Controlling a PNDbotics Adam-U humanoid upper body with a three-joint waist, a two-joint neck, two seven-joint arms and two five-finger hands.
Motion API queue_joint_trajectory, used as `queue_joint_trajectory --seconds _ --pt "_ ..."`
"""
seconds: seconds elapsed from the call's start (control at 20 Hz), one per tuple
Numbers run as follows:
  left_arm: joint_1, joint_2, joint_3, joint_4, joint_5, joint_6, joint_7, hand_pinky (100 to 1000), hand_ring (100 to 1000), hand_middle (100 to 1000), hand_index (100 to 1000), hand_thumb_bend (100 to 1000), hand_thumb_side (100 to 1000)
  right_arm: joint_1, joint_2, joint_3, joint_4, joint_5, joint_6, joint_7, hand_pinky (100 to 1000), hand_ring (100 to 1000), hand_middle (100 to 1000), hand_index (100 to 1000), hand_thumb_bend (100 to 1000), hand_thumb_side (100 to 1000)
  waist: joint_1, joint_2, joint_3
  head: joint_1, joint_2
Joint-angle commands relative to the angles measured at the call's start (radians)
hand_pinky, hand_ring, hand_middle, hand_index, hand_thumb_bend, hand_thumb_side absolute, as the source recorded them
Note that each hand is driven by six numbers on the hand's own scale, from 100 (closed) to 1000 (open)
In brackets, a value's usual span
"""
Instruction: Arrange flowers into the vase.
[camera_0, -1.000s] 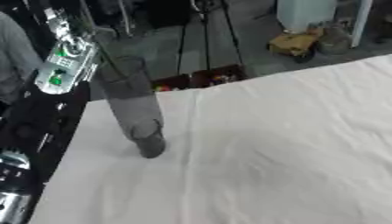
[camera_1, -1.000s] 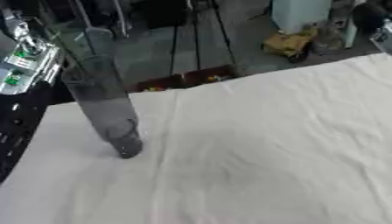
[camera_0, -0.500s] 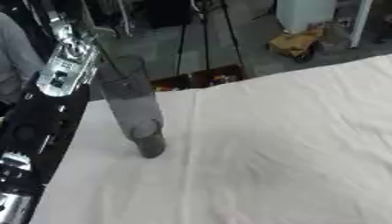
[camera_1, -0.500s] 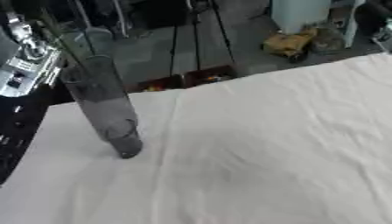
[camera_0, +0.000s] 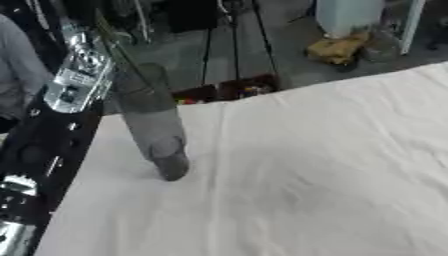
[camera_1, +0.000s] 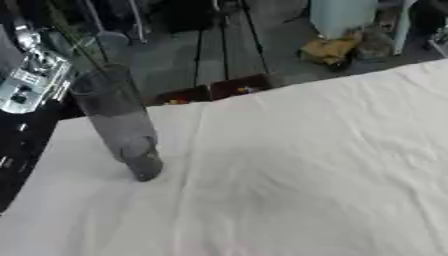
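Vase (camera_1: 118, 122) of clear grey glass stands at left of frame on the white tablecloth (camera_1: 297, 170), a thin green stem (camera_1: 74, 42) rising from its mouth. Left arm (camera_0: 74, 80) shows at upper left; fingers cannot be told.

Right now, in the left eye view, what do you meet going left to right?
Left arm → vase → bare white cloth. A thin stem rises from the vase.

A tall grey glass vase (camera_0: 154, 125) stands on the white tablecloth (camera_0: 306, 175), a thin stem (camera_0: 118, 47) rising from it.
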Motion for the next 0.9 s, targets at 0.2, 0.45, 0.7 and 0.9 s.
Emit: queue_joint_trajectory --seconds 0.2,0.45,0.7,0.9 --pt "-0.011 0.021 0.0 -0.001 -0.041 0.039 -0.008 237 310 333 205 100 772 -0.008 -0.013 -0.016 -0.014 -0.009 0.003 -0.009 820 906 866 854 288 1000 -0.011 -0.026 0.001 -0.004 -0.009" --pt "-0.006 0.027 -0.002 -0.003 -0.064 0.075 -0.022 233 310 332 200 100 752 -0.005 -0.012 -0.019 -0.014 -0.009 0.005 -0.012 820 905 866 853 289 1000 -0.011 -0.027 0.003 -0.007 -0.006" --pt "0.0 0.034 -0.006 -0.002 -0.098 0.114 -0.04 239 331 354 239 100 764 0.001 -0.011 -0.024 -0.017 -0.011 0.01 -0.019 819 905 865 853 292 1000 -0.012 -0.032 0.007 -0.01 -0.004" --pt "0.006 0.034 -0.009 0.003 -0.117 0.148 -0.072 251 361 372 282 100 776 0.004 -0.007 -0.026 -0.019 -0.013 0.015 -0.023 819 905 865 850 292 1000 -0.014 -0.036 0.009 -0.013 -0.004"
